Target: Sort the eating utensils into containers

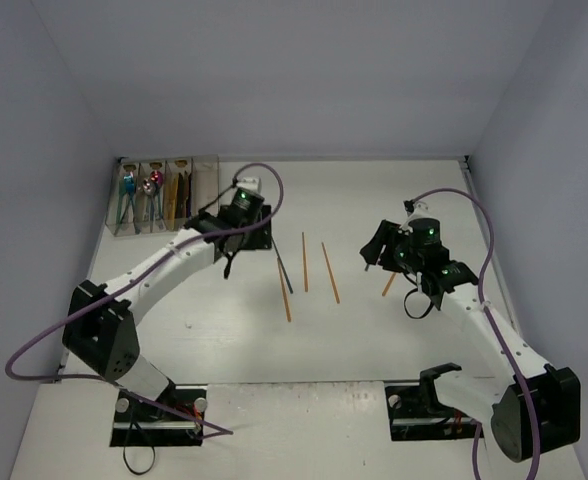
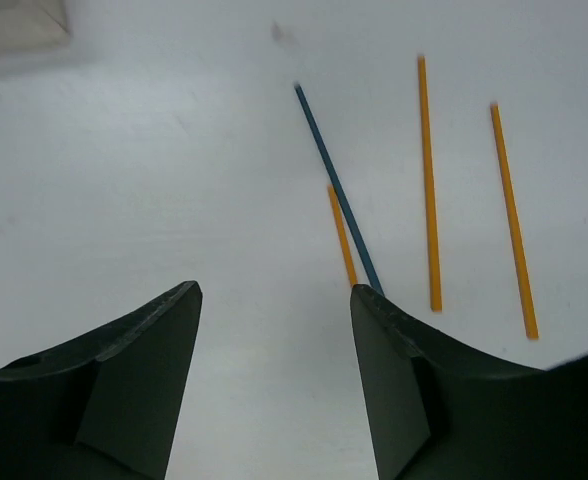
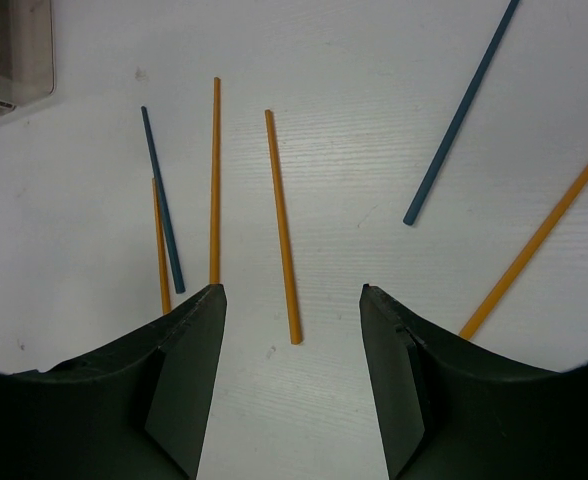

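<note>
Orange sticks (image 3: 279,225) and blue sticks (image 3: 162,200) lie unsorted ahead of my left claw (image 2: 274,295) and right claw (image 3: 292,292), both open and empty. Coloured utensils (image 1: 152,188) sit in the containers (image 1: 207,180).

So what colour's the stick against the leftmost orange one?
Dark blue stick; left wrist view shows it best.

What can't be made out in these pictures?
- Top view: the utensils in the bins are too small to tell spoons from forks.
- Top view: the right arm hides part of an orange stick.
- Right wrist view: the right-hand blue stick is cut off by the top edge.
- Left wrist view: only a corner of the bins shows, cut by the edge.
</note>
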Action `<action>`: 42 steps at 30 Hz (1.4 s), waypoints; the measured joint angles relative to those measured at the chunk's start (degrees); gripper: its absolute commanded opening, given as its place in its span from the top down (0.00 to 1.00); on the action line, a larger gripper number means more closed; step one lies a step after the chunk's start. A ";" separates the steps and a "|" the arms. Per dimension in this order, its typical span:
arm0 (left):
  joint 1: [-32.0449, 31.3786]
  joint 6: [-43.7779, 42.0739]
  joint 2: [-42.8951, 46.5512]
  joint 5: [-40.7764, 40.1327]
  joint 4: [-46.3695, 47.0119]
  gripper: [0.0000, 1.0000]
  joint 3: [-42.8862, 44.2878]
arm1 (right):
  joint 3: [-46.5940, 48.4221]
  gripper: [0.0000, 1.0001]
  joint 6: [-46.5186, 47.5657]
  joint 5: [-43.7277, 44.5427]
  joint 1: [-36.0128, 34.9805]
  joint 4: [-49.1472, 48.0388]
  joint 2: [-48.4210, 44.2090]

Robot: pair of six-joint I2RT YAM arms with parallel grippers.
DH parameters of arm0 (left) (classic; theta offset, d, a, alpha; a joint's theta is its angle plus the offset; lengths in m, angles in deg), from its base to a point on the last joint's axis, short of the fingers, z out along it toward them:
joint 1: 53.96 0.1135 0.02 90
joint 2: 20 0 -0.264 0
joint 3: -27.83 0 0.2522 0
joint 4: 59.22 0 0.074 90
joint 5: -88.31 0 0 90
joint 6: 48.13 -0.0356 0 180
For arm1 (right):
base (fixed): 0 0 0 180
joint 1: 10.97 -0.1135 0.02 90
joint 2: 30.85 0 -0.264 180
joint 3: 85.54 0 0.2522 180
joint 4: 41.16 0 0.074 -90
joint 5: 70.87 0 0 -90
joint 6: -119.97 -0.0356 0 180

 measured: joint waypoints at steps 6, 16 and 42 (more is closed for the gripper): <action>-7.95 8.23 -2.44 -0.27 -2.12 0.42 -6.94 | -0.50 0.46 0.57 0.19 0.06 0.04 0.00; -12.80 12.92 -12.04 1.46 -1.89 0.49 -4.26 | -1.61 0.46 0.78 0.17 0.12 0.04 -0.03; -11.42 13.28 -17.35 0.75 -4.76 1.00 -3.47 | -2.29 0.46 0.97 0.15 0.49 0.04 -0.85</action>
